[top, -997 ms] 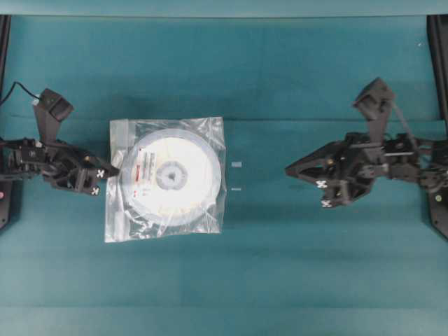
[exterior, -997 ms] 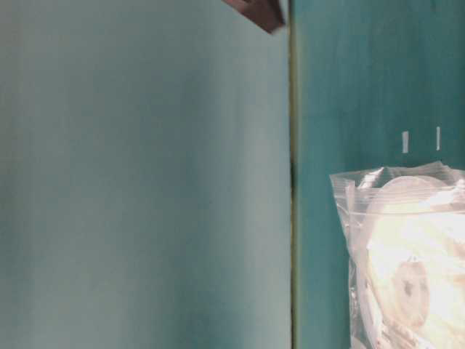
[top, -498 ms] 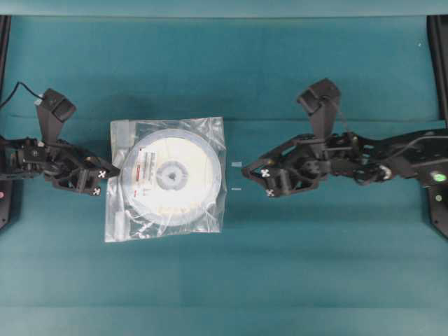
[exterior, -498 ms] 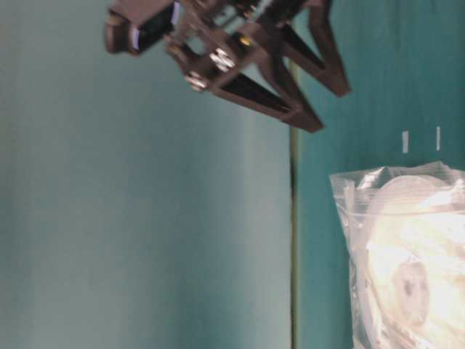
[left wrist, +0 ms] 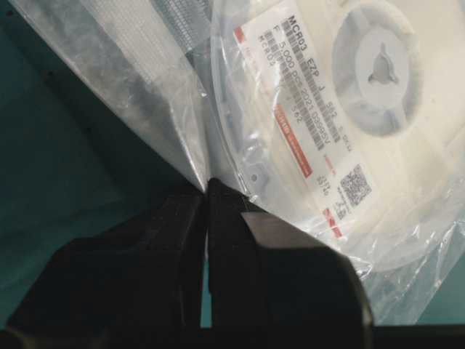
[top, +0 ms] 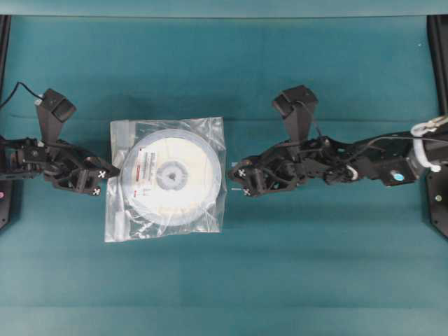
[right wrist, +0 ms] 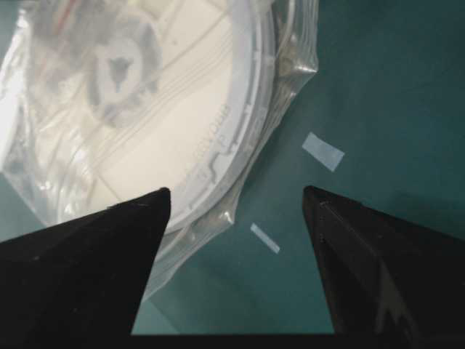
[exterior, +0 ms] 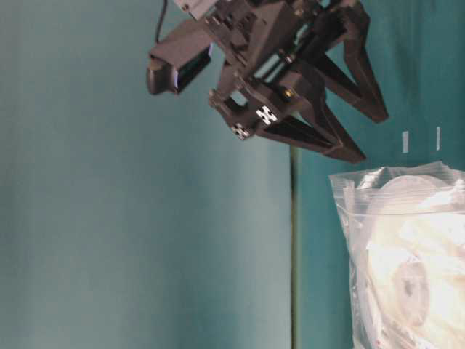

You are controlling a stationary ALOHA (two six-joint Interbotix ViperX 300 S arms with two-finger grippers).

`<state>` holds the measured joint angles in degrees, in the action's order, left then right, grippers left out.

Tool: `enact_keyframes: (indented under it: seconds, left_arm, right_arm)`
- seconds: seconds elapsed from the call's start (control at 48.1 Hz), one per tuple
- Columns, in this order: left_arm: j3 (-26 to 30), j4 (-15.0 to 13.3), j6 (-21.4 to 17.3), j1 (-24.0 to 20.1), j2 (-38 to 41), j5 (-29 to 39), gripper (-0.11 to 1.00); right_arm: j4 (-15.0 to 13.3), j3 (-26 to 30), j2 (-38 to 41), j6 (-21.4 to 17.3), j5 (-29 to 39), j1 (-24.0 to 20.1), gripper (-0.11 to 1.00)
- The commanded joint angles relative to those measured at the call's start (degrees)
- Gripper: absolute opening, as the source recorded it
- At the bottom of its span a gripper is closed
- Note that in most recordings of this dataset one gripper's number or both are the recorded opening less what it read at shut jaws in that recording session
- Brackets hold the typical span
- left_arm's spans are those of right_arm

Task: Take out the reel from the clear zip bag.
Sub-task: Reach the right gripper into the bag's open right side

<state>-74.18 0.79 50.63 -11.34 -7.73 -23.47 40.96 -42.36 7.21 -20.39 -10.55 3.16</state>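
Fingers of the left hand (left wrist: 207,190) were pinched tight on the left edge of the clear zip bag (top: 166,179) — a thin fold of plastic caught between them. Opposite, the right hand (top: 238,180) hung just beside the bag's right edge with its fingers spread wide, holding nothing. Between the two the bag lay flat on the teal counter (top: 294,266), the reel (top: 170,175) inside it, label upward — two small strips of tape (right wrist: 322,151) near the right hand.
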Motion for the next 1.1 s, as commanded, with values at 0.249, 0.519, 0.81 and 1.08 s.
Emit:
enact_keyframes:
  seconds: [0.249,0.519,0.81,1.08]
  left_arm:
    - [0.00,0.09,-0.09,-0.09,0.09,-0.09,-0.04]
    - [0.00,0.09,-0.09,-0.09,0.09,-0.09,-0.04]
    - [0.09,0.09,-0.09,-0.09,0.09,-0.09,-0.03]
    - [0.09,0.09,-0.09,-0.09,0.18,-0.09,-0.03]
  right_arm:
    - [0.18,5.19,3.96,-0.26,0.35,0.62,0.90]
    - [0.18,7.21,5.89,-0.18,1.32,0.88,0.90]
    - [0.18,9.32,7.82,-0.18,1.41,0.88,0.89]
    - [0.18,11.34,9.76,-0.18,2.81,0.88,0.89]
